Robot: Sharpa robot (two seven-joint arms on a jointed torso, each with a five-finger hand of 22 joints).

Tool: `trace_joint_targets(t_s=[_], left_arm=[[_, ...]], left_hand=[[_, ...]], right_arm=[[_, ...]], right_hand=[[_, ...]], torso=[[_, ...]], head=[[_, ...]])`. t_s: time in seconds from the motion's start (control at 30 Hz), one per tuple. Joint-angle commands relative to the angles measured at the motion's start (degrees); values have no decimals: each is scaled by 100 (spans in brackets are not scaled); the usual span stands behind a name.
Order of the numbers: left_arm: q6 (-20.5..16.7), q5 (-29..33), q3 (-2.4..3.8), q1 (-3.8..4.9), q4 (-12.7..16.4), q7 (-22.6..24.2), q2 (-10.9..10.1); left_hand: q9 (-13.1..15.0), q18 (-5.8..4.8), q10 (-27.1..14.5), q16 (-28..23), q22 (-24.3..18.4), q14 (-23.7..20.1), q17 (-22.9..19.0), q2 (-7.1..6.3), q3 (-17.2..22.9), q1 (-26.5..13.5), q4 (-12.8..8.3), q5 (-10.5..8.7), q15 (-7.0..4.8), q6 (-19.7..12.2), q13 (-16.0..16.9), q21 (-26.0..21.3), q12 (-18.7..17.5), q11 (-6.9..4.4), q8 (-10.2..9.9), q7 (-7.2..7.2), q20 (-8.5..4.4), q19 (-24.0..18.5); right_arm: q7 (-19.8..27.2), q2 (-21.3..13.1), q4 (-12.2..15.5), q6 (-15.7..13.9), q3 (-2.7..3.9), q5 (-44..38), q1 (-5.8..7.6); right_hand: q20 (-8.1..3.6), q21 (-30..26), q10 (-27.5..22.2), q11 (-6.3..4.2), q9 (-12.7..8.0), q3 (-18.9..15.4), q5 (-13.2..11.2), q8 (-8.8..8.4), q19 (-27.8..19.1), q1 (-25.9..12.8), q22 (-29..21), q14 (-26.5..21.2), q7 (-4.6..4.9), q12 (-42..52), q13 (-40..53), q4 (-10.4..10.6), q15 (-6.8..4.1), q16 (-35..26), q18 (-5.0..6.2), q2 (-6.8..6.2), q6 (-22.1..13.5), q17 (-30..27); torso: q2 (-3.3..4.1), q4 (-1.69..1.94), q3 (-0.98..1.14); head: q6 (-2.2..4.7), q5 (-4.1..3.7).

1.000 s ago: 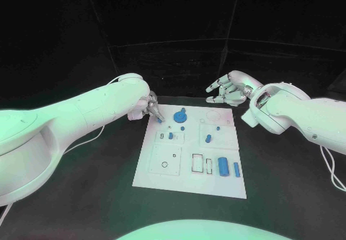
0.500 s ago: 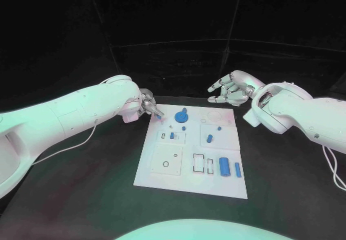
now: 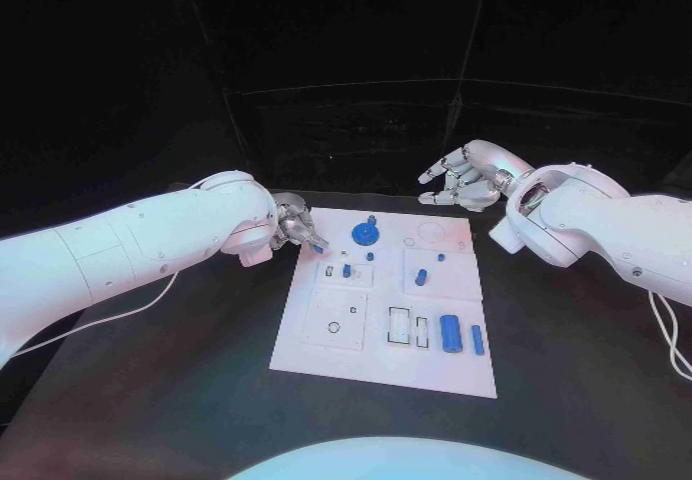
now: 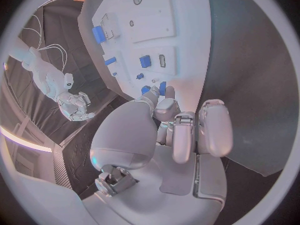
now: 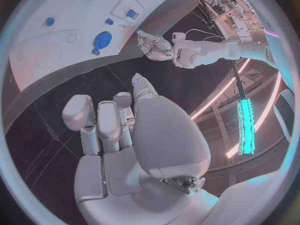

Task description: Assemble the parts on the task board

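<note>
Several parts: small blue pieces lie scattered over the white rectangular task board (image 3: 387, 300), which sits flat in the middle of the black table (image 3: 173, 370).
Held part: a small blue peg (image 3: 316, 246) sits pinched at the fingertips of the left hand (image 3: 296, 226), right at the board's far left corner (the left wrist view shows blue between the fingertips too, at (image 4: 161, 89)).
Left hand state: fingers drawn together on the peg, so it is gripping, not free.
Nearest neighbours: a round blue disc with a small knob (image 3: 366, 233) stands just beside the held peg, toward the board's middle; two short blue pieces (image 3: 346, 270) lie a little nearer the robot.
Near end of board: a stubby blue cylinder (image 3: 449, 332) and a slim blue bar (image 3: 476, 340) lie side by side, long axes running along the board's length, next to two empty rectangular slots (image 3: 397, 327).
Key relation: many open seats lie from the left hand toward the robot and toward the board's centre; my judgement is that the peg must travel inward and down from that corner, and the left hand is plainly the nearer one.
Right hand (image 3: 459, 180): raised beyond the far right corner, well apart from the board, fingers loosely curled with nothing in them.
Risk: the pinch looks shallow, so the peg could tilt on seating.
</note>
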Motion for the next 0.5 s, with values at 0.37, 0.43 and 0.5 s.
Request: trace_joint_targets(t_s=[0.37, 0.43, 0.5], left_arm=[[81, -517, -68, -54, 185, -26, 111], [101, -553, -69, -56, 186, -73, 132], [128, -591, -70, -57, 191, -111, 148]], left_hand=[[345, -2, 39, 18, 2, 584, 1509, -11, 657, -74, -584, 24, -22, -7, -18, -7, -30, -8, 38, -47, -21, 17], [345, -2, 39, 18, 2, 584, 1509, -11, 657, -74, -584, 24, -22, -7, -18, -7, -30, -8, 38, -47, -21, 17], [345, -2, 39, 18, 2, 584, 1509, -11, 657, -74, -584, 24, -22, -7, -18, -7, -30, -8, 38, -47, -21, 17]], right_arm=[[23, 37, -20, 45, 3, 39, 11], [26, 41, -17, 50, 3, 45, 11], [28, 44, -14, 53, 3, 48, 11]], right_hand=[[-11, -23, -19, -18, -10, 2, 19, 25, -31, -22, -5, 49, 8, -2, -7, 18, -26, -17, 37, 40, -33, -8], [-11, -23, -19, -18, -10, 2, 19, 25, -31, -22, -5, 49, 8, -2, -7, 18, -26, -17, 37, 40, -33, -8], [-11, -24, -19, -17, -10, 3, 19, 25, -31, -23, -5, 49, 9, -1, -6, 19, -26, -17, 37, 41, -34, -7]], torso=[[14, -22, 2], [13, -18, 3], [15, -18, 5]], head=[[-13, 14], [-14, 11], [-19, 2]])
